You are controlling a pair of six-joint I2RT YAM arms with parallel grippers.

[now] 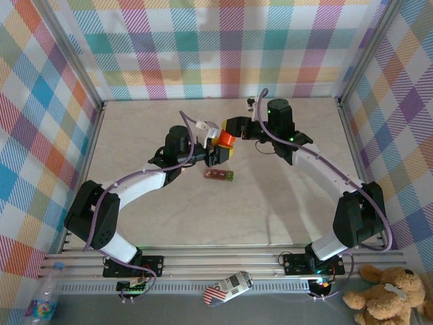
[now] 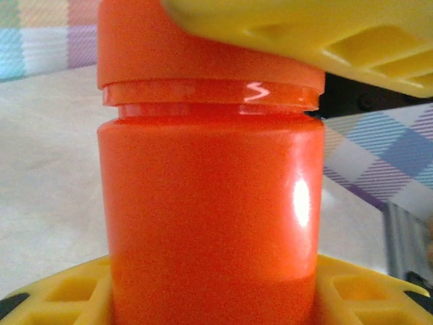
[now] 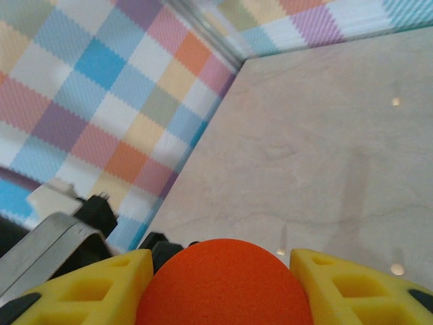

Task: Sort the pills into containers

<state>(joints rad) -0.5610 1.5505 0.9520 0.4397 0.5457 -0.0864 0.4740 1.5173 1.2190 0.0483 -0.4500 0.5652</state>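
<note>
Nearest, flat on the table (image 1: 284, 203): the containers (image 1: 220, 175), a short dark red-brown strip with its green end compartment to the right, apart from both arms. No pills to be made out in or around them from above. Just beyond, apparently held above the surface: left gripper (image 1: 222, 150) partly closed around the body of the orange bottle (image 1: 224, 139), yellow fingers (image 2: 358, 288) set against either side low down in the left wrist view. Farther on, at the end of the arm from the right: right gripper (image 3: 222, 267) narrowed onto the cap (image 2: 169, 47), one yellow finger on each side of the orange dome, seemingly in contact, firmness hard to judge. Step in hand, most likely: opening the bottle, body braced from one side, lid taken from the other. Next, probably: twist the cap off with the body upright and steady, lift it clear without tipping, then bring the mouth over the strip
</note>
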